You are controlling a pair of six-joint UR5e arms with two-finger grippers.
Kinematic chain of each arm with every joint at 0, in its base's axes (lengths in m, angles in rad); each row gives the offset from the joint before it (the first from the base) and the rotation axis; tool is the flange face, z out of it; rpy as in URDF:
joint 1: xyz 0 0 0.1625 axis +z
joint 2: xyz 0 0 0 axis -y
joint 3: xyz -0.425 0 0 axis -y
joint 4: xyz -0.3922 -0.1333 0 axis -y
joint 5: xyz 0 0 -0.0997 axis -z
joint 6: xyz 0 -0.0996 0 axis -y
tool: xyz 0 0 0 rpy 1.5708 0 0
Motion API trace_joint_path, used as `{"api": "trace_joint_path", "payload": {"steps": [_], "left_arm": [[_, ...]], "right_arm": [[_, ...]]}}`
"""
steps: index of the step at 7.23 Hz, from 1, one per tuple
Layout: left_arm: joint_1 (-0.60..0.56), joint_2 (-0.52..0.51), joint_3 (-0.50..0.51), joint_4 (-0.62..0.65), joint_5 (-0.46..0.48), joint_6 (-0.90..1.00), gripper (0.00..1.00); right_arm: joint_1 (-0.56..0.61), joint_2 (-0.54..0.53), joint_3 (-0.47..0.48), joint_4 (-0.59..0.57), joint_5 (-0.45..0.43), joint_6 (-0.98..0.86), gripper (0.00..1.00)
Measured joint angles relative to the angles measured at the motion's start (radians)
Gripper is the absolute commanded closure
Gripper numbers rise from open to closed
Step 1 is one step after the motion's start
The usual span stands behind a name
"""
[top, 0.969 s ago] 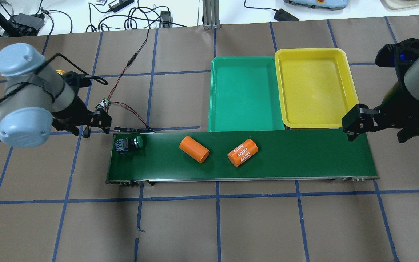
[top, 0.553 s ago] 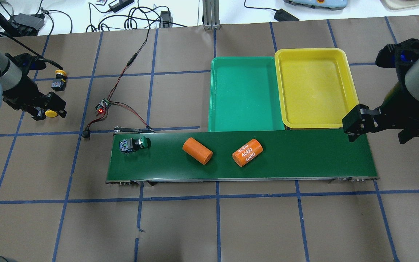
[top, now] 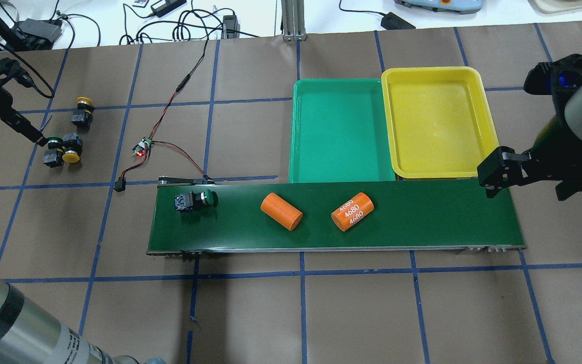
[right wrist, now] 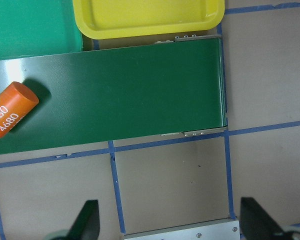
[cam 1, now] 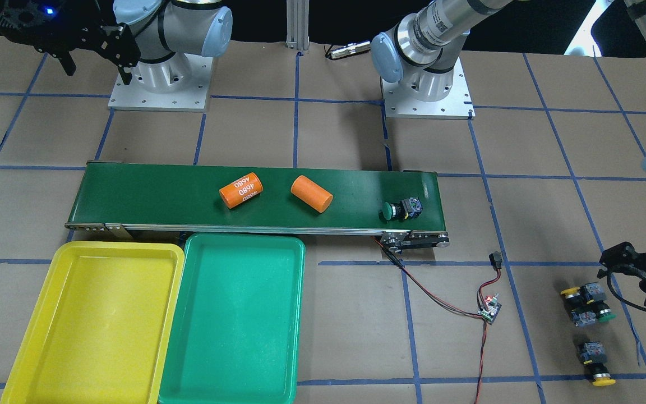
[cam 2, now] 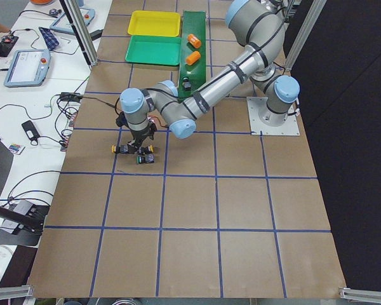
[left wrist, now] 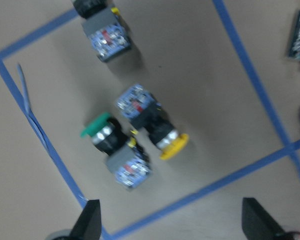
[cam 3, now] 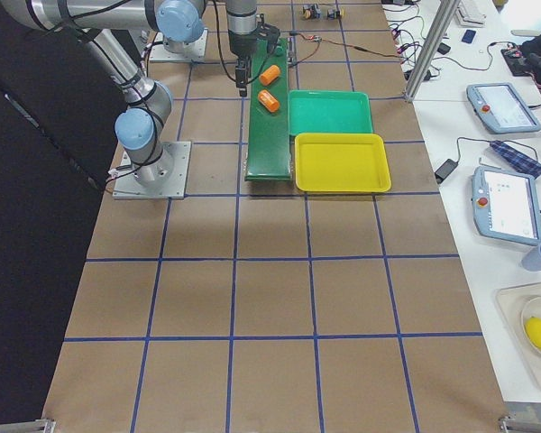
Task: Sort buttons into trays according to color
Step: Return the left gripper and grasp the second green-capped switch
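Note:
A green button [top: 197, 200] lies on its side at the left end of the conveyor belt [top: 422, 212]; it also shows in the front view [cam 1: 400, 209]. Three more buttons lie on the table far left: a yellow one [top: 82, 110], and a green [top: 54, 143] and a yellow one [top: 70, 155] touching side by side. My left gripper [left wrist: 172, 225] is open and empty above that pair [left wrist: 135, 135]. My right gripper [top: 494, 173] is open and empty beyond the belt's right end. The green tray [top: 341, 167] and yellow tray [top: 437, 162] sit side by side behind the belt, both bare.
Two orange cylinders lie on the belt, a plain one [top: 282, 211] and one marked 4680 [top: 352, 211]. A small circuit board [top: 142, 147] with red and black wires lies between the loose buttons and the belt. Cables and devices line the far edge.
My left arm swung from the belt's left end out left to over the loose buttons. The green button and both cylinders rode the belt to the right. The right arm stayed.

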Motion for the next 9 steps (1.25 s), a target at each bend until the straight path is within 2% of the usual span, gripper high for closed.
{"api": "trace_joint_path", "payload": {"steps": [1,3,9], "left_arm": [[0.003,-0.054,0.044,0.003,0.002,0.114,0.0],[0.013,-0.125,0.066,0.001,0.005,0.277,0.0],[0.031,-0.111,0.003,-0.023,-0.008,0.318,0.0]], "right_arm": [[0.0,-0.002,0.002,0.0,-0.001,0.001,0.0],[0.0,-0.002,0.004,-0.003,0.001,0.001,0.0],[-0.001,-0.001,0.009,-0.005,-0.001,0.001,0.0]]}}
